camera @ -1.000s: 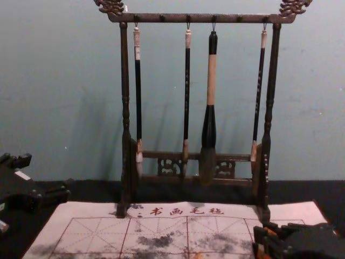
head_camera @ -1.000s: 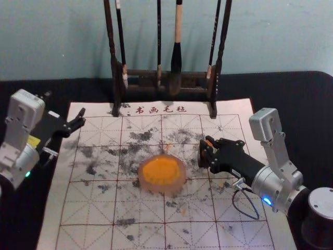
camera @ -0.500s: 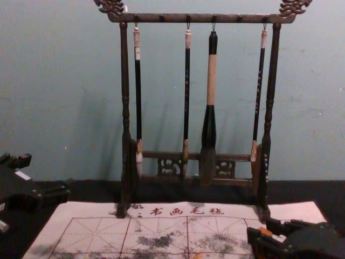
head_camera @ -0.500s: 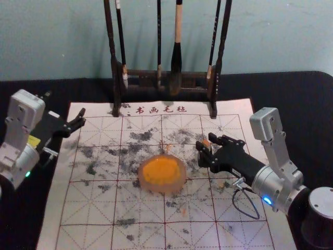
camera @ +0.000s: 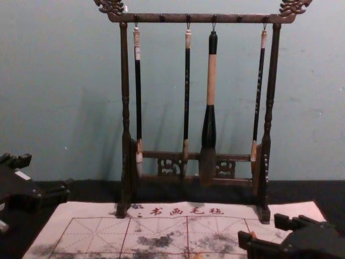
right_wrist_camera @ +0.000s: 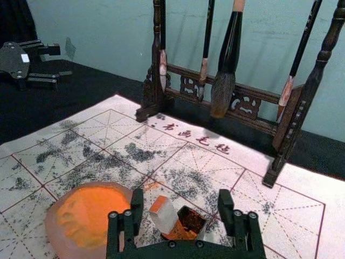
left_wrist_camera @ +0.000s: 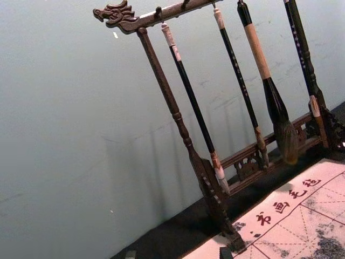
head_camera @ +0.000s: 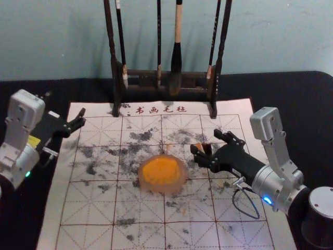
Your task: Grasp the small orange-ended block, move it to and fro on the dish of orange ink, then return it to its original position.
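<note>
You have the right claw (head_camera: 205, 141) low over the mat, right of the dish, with its 2 fingers (right_wrist_camera: 227, 208) spread wide and gripping nothing. Between them, nearer the finger on the dish side, is the orange-ended block (right_wrist_camera: 166, 215). I'd judge you are at the put-back step, the block being let go near its place, though the same pose could serve for a first grasp. If it is the release, your next move calls for drawing the right claw straight back with the fingers wide; should the block cling to the near finger by wet ink, it could drag or tip over. If it is the grasp, centre the claw before you close.

The block looks small and squared, with pale, glassy sides and a flat orange end; it seems tilted against a dark-topped piece (right_wrist_camera: 192, 220) beside it, which may be a hollow holder or another block, you can't tell which.

Farther out, the dish (head_camera: 162, 188) sits on the gridded mat (head_camera: 93, 208), its pink rim around thick orange ink (head_camera: 160, 170). Your left claw (head_camera: 65, 104) is parked by the mat's far left corner, fingers apart. Beyond, on the black tabletop (head_camera: 307, 104), the rack (camera: 126, 162) holds 4 hanging brushes (camera: 208, 129)
</note>
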